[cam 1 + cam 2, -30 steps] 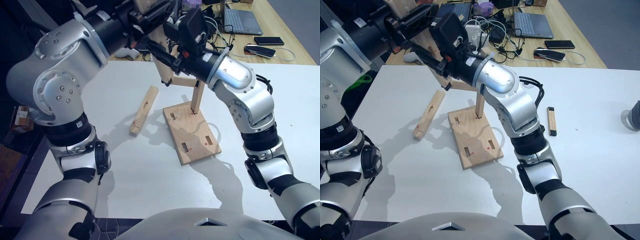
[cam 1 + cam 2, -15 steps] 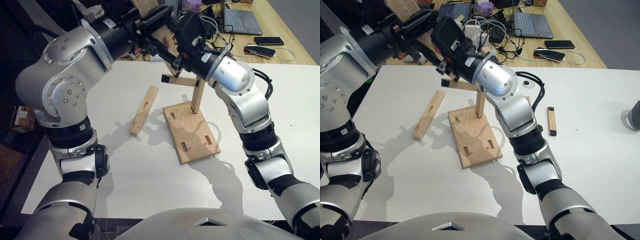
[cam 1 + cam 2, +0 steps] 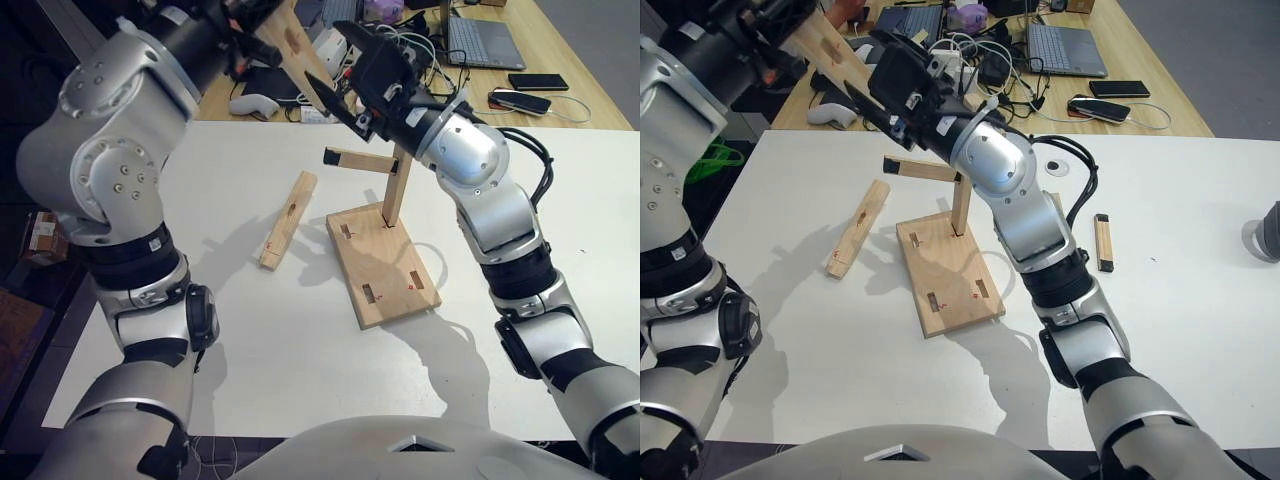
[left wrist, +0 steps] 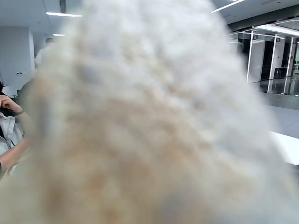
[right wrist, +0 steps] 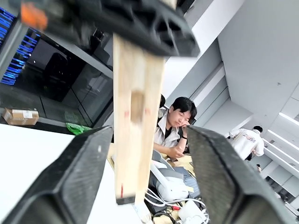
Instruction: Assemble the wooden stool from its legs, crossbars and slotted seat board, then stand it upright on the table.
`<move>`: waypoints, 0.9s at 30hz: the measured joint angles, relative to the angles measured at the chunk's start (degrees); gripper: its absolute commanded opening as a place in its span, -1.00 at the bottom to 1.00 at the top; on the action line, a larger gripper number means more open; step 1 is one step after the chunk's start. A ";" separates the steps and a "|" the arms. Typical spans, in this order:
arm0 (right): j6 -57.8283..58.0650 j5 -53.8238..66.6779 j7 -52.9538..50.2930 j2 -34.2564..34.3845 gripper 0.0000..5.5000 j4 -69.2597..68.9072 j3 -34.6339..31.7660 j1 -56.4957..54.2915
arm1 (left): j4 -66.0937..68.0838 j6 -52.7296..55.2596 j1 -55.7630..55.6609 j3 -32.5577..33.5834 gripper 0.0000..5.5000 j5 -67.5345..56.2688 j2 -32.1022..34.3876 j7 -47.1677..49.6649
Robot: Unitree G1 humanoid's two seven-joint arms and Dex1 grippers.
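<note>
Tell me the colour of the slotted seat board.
The seat board is pale natural wood, clearest in the left eye view.

Free room on the near half of the white worktop point(image 3: 300, 370), before the pale slotted wooden seat board point(image 3: 385, 272). Blocked over the board's far end by the upright wooden leg point(image 3: 394, 198) and the wooden crossbar point(image 3: 356, 158) jutting left from partway up it. Narrow lane between board and the loose wooden leg point(image 3: 288, 220) lying left of it. Crowded above: right claw point(image 3: 325, 100) spread either side of the tilted wooden leg point(image 3: 294, 45) clamped in the left claw point(image 3: 242, 28). Partly blocked right of the board, before the short wooden stick point(image 3: 1101, 241), by another wooden piece under the right arm.
</note>
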 measured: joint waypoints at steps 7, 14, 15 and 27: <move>2.88 2.40 1.40 1.31 0.59 -1.47 -1.17 0.91 | 2.12 -1.55 -0.32 0.73 -0.63 0.79 -0.23 1.72; 30.12 32.40 22.98 -10.84 0.59 -19.35 -11.35 7.49 | 8.62 -1.50 -1.12 6.92 -0.63 3.31 2.57 7.30; 32.60 34.94 25.56 -14.05 0.59 -20.47 -12.73 8.66 | 9.02 -1.48 -1.35 7.53 -0.63 3.49 2.63 7.67; 16.69 17.31 38.98 -37.40 0.59 -17.26 1.69 30.36 | 3.69 9.82 9.81 10.21 -0.63 6.64 -5.57 22.16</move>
